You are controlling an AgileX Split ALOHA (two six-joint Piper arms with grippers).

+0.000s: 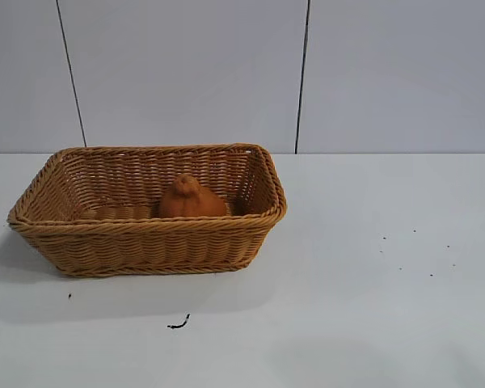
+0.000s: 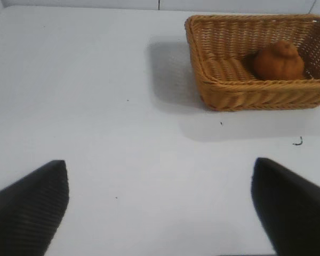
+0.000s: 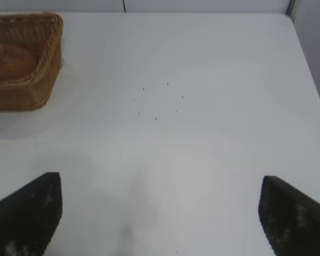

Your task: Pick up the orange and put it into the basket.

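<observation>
White surface [image 1: 356,323] runs back to a pale panelled wall [image 1: 186,73]. Dull-orange, pear-shaped orange [image 1: 191,198] with a small knob on top sits upright inside the tan-brown rectangular woven wicker basket [image 1: 145,246], on its floor, toward the right half.

Left gripper [image 2: 160,208]: fingers [image 2: 29,210] spread wide, nothing between them, hovering over bare surface. Basket lies well ahead of it and off to one side; orange [image 2: 278,60] visible inside, well apart from the gripper.

Right gripper [image 3: 160,213]: fingers [image 3: 26,213] also spread wide and empty, over bare surface. One corner of the basket [image 3: 40,80] shows far ahead of it, to the side. Cluster of small dark specks [image 3: 157,101] lies on the surface between this gripper and the far edge. Small dark curled scrap [image 1: 179,323] rests near the basket's front.
</observation>
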